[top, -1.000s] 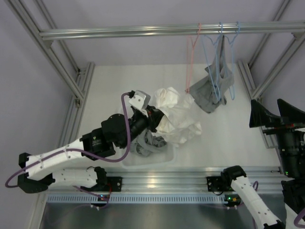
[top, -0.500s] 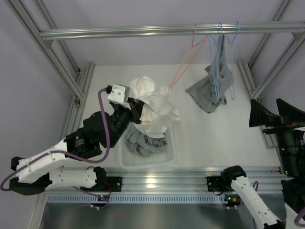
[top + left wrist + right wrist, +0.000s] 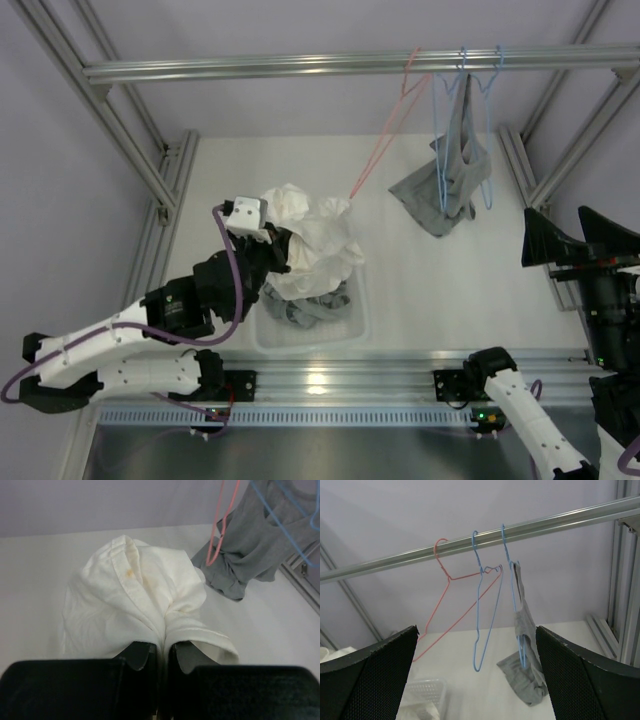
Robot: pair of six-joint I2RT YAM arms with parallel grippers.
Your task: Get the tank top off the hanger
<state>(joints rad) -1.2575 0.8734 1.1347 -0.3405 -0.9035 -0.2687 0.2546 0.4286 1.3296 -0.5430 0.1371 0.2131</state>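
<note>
Left gripper point(image 3: 161, 658) is clamping white top point(image 3: 135, 600) over bin point(image 3: 305, 346); pink hanger point(image 3: 382, 150) is slanting in from far right, tip just beside cloth. Right gripper point(image 3: 477, 672) is gaping, well apart.

A white table point(image 3: 250, 170) sits inside a frame of aluminium extrusion, with slanted struts point(image 3: 95, 105) at the sides and a horizontal rail point(image 3: 300, 67) across the far end. Pale lilac walls point(image 3: 545, 500) close it in under soft, even light.
</note>
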